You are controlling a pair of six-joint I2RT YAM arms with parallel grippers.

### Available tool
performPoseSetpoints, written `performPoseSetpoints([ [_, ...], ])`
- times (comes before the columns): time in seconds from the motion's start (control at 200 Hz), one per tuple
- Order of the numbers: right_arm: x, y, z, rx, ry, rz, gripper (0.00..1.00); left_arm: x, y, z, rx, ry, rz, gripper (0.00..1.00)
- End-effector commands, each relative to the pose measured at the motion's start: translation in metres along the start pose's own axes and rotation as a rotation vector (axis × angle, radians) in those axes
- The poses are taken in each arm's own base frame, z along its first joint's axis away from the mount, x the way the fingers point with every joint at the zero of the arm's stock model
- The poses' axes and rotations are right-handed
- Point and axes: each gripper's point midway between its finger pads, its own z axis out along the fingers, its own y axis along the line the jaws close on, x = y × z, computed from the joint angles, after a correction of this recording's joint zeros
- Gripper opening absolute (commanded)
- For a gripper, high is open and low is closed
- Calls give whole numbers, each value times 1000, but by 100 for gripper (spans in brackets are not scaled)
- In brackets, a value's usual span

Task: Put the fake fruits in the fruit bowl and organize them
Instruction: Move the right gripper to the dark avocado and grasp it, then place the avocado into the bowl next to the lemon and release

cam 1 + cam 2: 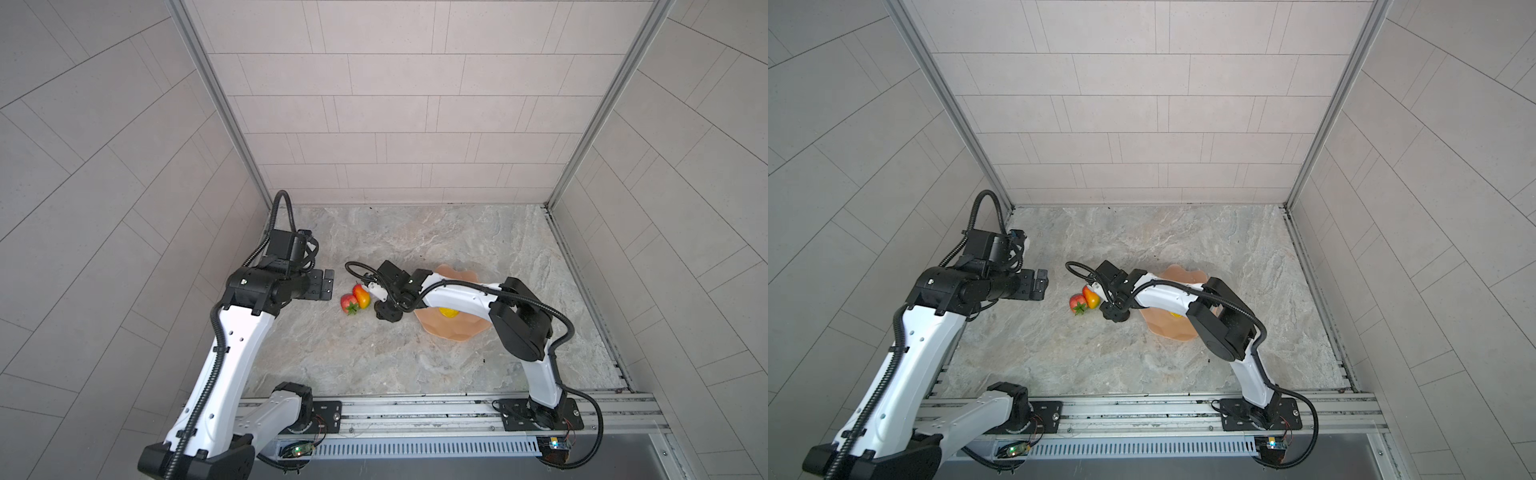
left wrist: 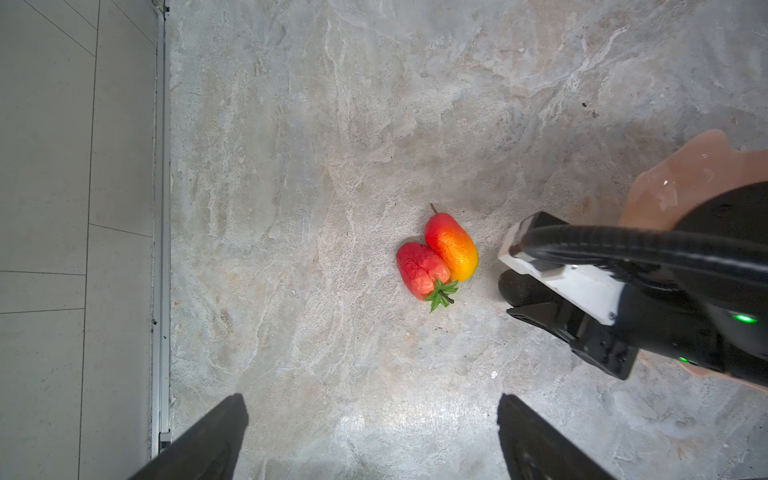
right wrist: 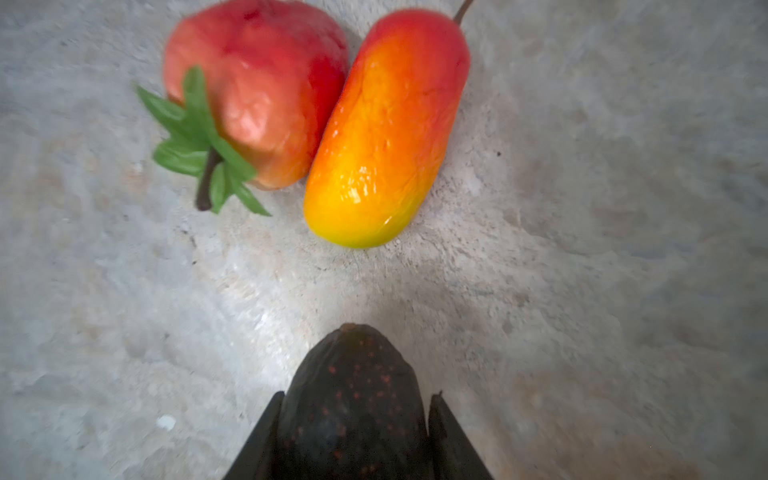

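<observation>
The right end effector [image 3: 355, 415] is closed on the black avocado [image 3: 353, 365], one jaw pressed against each flank and the tapered tip poking out in front. It sits low over the table [image 1: 374, 353], just beside the fruit bowl [image 1: 453, 332]; I cannot tell whether it is lifted clear. The avocado looks like a light, hollow plastic shell, stiff and matt enough to hold. Because it narrows toward the tip, the hold belongs across its broad middle, where it is least likely to squirt forward.

Just beyond it the mango [image 3: 386, 133] and the strawberry [image 3: 257, 91] lie on the table, touching side by side. The mango is glossy and probably slippery, best taken across its short width. The strawberry's skin is dented, so it likely gives under pressure; take it by the body, not the thin green leaves.

The bumpy yellow fruit [image 1: 448, 311] lies in the bowl, partly hidden under the right arm. No second mango shows.

The left end effector [image 2: 374, 415] hangs above the table, jaws wide apart and empty, looking down on the pair.

The table is hard, flat, marble-patterned and slightly glossy, so round fruit may roll. Grey tiled walls [image 1: 395, 104] enclose it on three sides.
</observation>
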Motion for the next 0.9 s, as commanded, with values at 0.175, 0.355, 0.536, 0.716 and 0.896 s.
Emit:
performPoseSetpoints([
  [0.175,1,-20,-106,134,-157,-6,33,4,3,-3,-12,-4,11,100],
  [0.355,40,-46,-111,212,-124,67,32,3,0,-3,2,-6,7,100],
  [0.536,77,-66,-96,265,-50,122,32,3,0,-4,5,-11,8,100],
  [0.716,89,-69,-84,261,-24,139,35,2,0,-7,8,-16,6,100],
  [0.896,91,-69,-78,258,-11,143,49,1,0,-8,8,-20,7,100],
])
